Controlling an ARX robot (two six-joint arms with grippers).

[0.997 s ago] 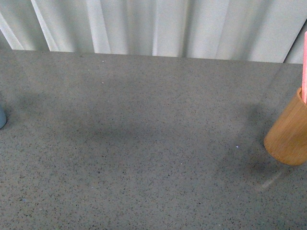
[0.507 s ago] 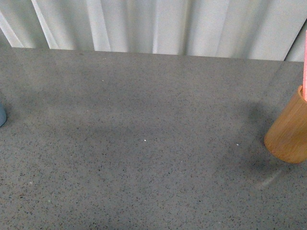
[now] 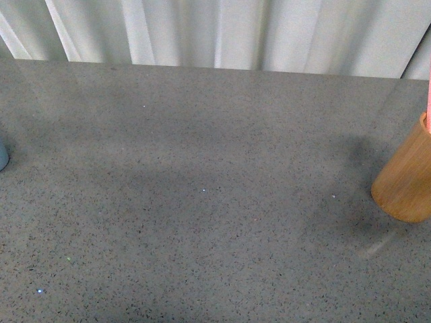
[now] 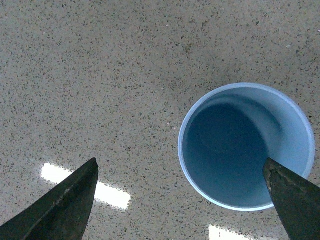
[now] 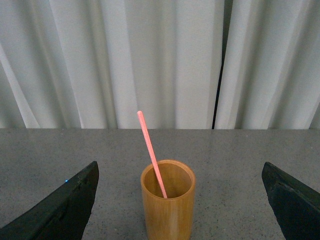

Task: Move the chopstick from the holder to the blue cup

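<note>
Plainly, the pink chopstick is stood in the bamboo holder, its lower end inside and its shaft leaned against the rim. The holder is set upright on the grey speckled desk, at the far right edge of the front view, where only a sliver of the chopstick is shown. The right fingers are spread wide, one to each side of the holder and well apart from it; nothing is held or touched by them. The blue cup is placed at the desk's far left, well apart from the holder, and its open mouth is seen from above. The left fingers are likewise held wide open over the desk, with nothing gripped. One tip is seen across the cup's rim, though whether the rim is touched cannot be told. A white pleated curtain is hung behind the desk.
</note>
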